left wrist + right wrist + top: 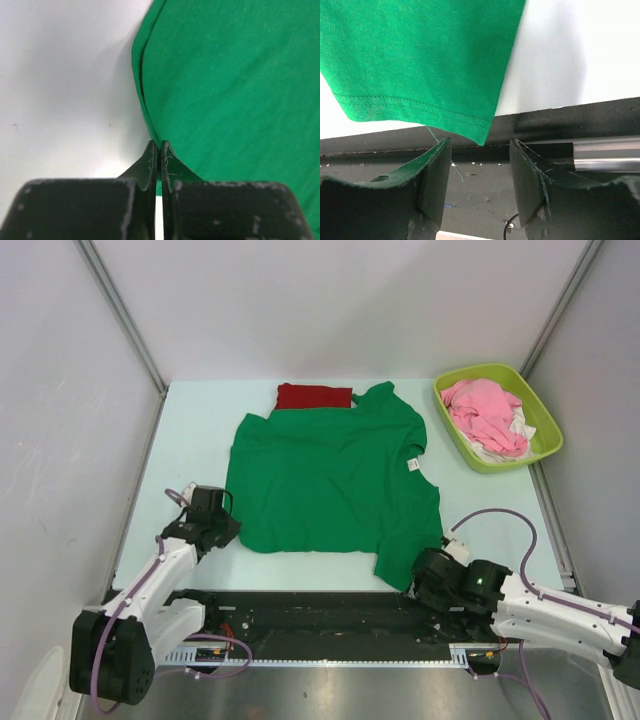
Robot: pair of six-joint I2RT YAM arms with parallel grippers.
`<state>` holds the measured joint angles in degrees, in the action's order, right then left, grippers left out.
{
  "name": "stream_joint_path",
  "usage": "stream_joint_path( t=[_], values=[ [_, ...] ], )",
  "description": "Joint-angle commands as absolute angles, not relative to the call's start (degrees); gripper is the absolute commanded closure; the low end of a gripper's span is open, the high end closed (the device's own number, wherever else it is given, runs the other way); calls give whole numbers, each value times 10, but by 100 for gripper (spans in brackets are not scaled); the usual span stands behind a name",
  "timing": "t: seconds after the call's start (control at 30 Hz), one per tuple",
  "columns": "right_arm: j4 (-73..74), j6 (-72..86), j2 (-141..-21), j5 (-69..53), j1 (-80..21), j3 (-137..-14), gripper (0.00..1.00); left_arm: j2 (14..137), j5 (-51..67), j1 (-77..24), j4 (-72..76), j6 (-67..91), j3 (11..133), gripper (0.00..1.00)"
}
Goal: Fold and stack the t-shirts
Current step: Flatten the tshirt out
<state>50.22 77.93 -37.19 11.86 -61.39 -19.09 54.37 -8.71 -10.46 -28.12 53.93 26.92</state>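
Observation:
The bright green t-shirt point(330, 480) lies spread flat on the pale table. The dark red t-shirt point(314, 396) lies folded behind it, partly under its far edge. My left gripper point(228, 530) sits at the green shirt's near left corner. In the left wrist view the jaws point(158, 144) are shut on a thin edge of green fabric point(230, 90). My right gripper point(418, 578) is at the shirt's near right corner. In the right wrist view it point(479, 142) is open, and the hemmed corner of the green shirt point(420, 60) hangs just beyond the fingertips without touching them.
A lime green basket point(545, 420) at the back right holds a pink garment point(485, 412) and a white cloth point(520, 426). A black rail point(320, 612) runs along the table's near edge. Grey walls close in on the left, back and right.

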Motion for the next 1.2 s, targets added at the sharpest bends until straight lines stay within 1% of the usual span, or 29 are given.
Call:
stream_joint_path(
  t=[0.0, 0.03, 0.27, 0.37, 0.47, 0.57, 0.6, 0.67, 0.7, 0.83, 0.97, 1.07, 1.17],
  values=[
    [473, 814, -390, 154, -617, -190, 49, 541, -75, -87, -263, 512, 266, 100],
    [470, 817, -393, 157, -617, -189, 52, 541, -72, -84, -264, 510, 265, 100],
    [472, 825, -395, 180, -613, -190, 53, 548, -66, -75, -254, 501, 263, 100],
    [467, 824, -404, 181, -612, -190, 55, 551, -63, -74, -251, 501, 260, 100],
    [461, 824, -415, 184, -610, -191, 59, 550, -63, -72, -252, 498, 260, 100],
    [454, 824, -425, 188, -609, -191, 71, 548, -62, -68, -254, 495, 258, 100],
    [454, 823, -427, 189, -609, -191, 82, 545, -62, -68, -257, 495, 258, 100],
    [451, 825, -432, 192, -609, -191, 97, 541, -60, -67, -258, 493, 258, 100],
    [451, 824, -434, 193, -608, -192, 100, 538, -59, -66, -261, 492, 257, 100],
    [482, 820, -428, 213, -609, -217, 100, 517, -55, -63, -274, 490, 259, 100],
    [547, 794, -382, 284, -610, -289, 100, 498, -47, -61, -289, 483, 275, 100],
    [565, 758, -346, 323, -597, -339, 100, 486, -35, -57, -301, 475, 291, 100],
    [571, 707, -346, 338, -564, -377, 100, 466, -20, -52, -309, 464, 306, 100]
  ],
)
